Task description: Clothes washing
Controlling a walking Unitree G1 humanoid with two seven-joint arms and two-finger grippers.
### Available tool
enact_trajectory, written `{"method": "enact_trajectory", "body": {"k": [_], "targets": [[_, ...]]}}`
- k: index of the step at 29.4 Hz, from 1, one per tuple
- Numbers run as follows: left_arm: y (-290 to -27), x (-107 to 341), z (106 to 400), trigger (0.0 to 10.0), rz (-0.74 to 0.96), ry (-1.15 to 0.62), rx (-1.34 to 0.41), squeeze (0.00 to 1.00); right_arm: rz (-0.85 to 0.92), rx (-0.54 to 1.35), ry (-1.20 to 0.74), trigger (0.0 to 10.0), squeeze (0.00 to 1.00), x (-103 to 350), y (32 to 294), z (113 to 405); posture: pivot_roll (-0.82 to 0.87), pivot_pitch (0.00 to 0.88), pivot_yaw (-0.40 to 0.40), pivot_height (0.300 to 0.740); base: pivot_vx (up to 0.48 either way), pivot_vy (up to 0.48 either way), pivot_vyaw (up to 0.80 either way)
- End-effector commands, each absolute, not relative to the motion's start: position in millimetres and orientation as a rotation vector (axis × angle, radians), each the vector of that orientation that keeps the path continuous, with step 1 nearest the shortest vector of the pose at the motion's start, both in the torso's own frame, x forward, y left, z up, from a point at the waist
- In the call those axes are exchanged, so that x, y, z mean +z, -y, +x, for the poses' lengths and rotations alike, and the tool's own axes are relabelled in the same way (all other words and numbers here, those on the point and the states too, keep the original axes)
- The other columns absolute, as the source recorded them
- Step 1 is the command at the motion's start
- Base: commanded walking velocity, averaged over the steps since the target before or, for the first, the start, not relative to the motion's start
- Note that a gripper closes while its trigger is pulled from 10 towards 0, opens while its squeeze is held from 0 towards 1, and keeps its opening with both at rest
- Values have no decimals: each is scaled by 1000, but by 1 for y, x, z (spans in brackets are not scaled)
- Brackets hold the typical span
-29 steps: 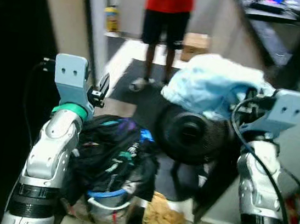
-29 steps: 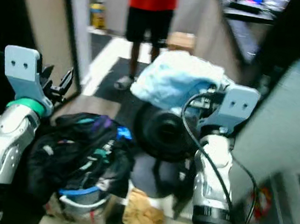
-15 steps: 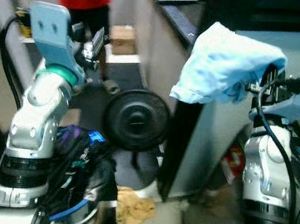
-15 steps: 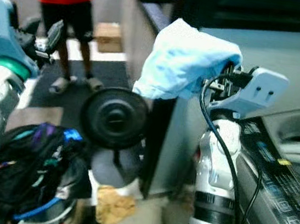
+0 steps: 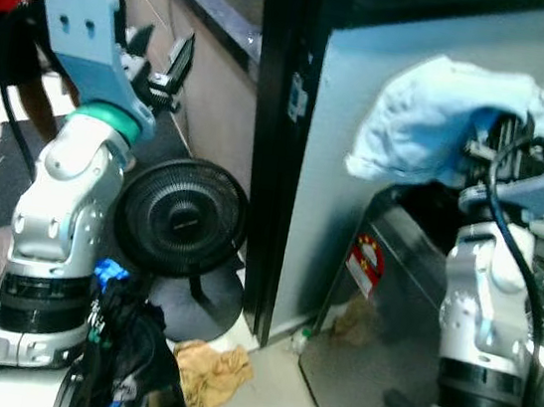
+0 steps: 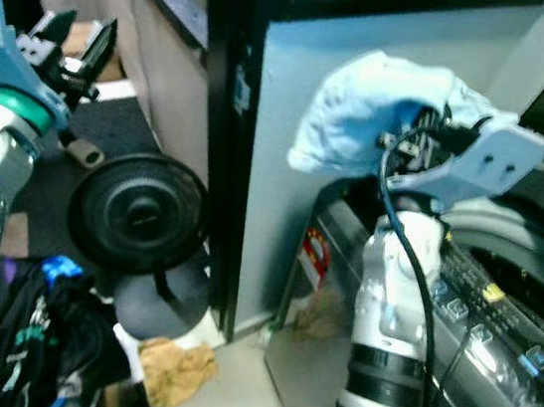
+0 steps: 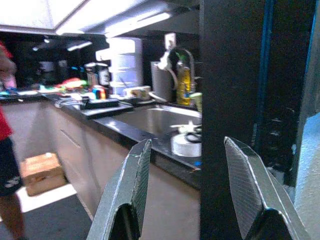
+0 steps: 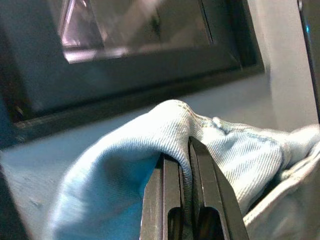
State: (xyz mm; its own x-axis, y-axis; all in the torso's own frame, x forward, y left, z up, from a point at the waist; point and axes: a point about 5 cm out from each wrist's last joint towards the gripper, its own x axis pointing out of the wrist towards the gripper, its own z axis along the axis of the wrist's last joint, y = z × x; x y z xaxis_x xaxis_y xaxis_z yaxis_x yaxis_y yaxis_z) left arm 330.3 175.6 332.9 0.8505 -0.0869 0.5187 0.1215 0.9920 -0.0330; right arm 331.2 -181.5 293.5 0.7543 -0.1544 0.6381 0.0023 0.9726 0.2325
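my right gripper [image 8: 184,200] is clamped on a fold of the pale blue denim garment [image 5: 443,121], which drapes over it, raised above the washing machine [image 6: 497,324]. my left gripper [image 7: 185,200] is raised with fingers spread, grasping nothing. below it stand a black fan [image 5: 182,217] and a dark clothes pile [image 5: 127,355]; beyond its fingers, a kitchen counter [image 7: 125,127].

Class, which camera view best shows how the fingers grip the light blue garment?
The right wrist view: its fingers pinch a fold of the light blue garment up close. Both eye views show the garment bunched over the right gripper, hiding the grip.
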Motion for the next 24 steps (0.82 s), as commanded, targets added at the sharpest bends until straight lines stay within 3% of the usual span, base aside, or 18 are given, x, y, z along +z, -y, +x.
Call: {"method": "enact_trajectory", "body": {"k": [1,24], "targets": [[-173,331,331,10000,-66,526,-123,0,230,-77,771,10000,0,306,182,325,48,0,94,740,0,0,-800],[-172,328,329,10000,-64,509,-124,0,229,-64,746,10000,0,302,180,329,58,0,89,740,0,0,-800]]}}
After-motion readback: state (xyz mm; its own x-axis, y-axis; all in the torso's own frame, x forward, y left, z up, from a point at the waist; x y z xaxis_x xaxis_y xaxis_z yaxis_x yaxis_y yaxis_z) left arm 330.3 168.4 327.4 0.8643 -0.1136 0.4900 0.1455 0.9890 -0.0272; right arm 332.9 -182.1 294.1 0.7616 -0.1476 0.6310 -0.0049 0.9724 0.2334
